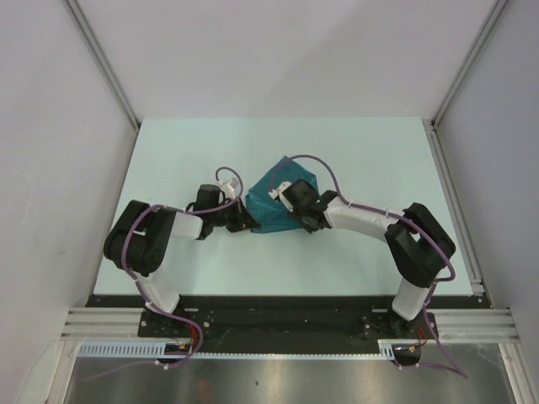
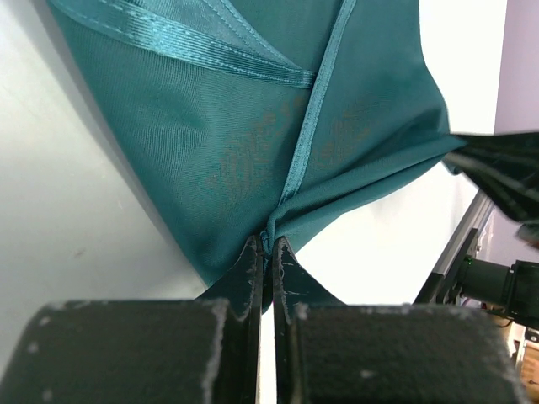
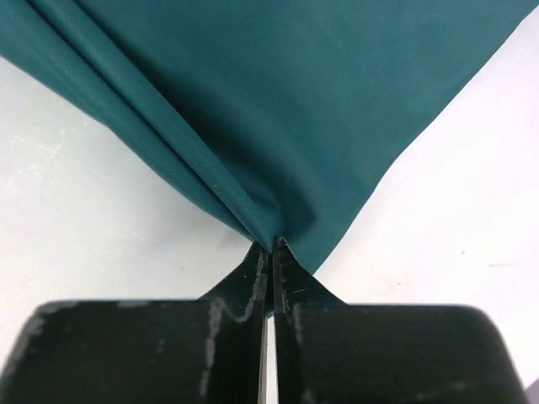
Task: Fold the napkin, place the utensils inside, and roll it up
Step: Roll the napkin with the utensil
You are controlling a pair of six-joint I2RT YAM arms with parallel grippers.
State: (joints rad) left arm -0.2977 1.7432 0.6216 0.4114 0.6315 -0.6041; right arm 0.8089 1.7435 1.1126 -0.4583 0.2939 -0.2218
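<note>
The teal, slightly shiny cloth napkin (image 1: 271, 210) sits as a bunched wedge at the middle of the overhead frame, on the pale green counter (image 1: 185, 160) between the two arms. The left pincer (image 2: 268, 247) is clamped tight on a gathered corner, just where a stitched hem runs down. The right pincer (image 3: 269, 246) grips a folded edge, its layers creasing into the tips.

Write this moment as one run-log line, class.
stage: folding | left claw: shut on teal shiny cloth napkin | right claw: shut on same napkin | napkin: bunched between both claws
</note>
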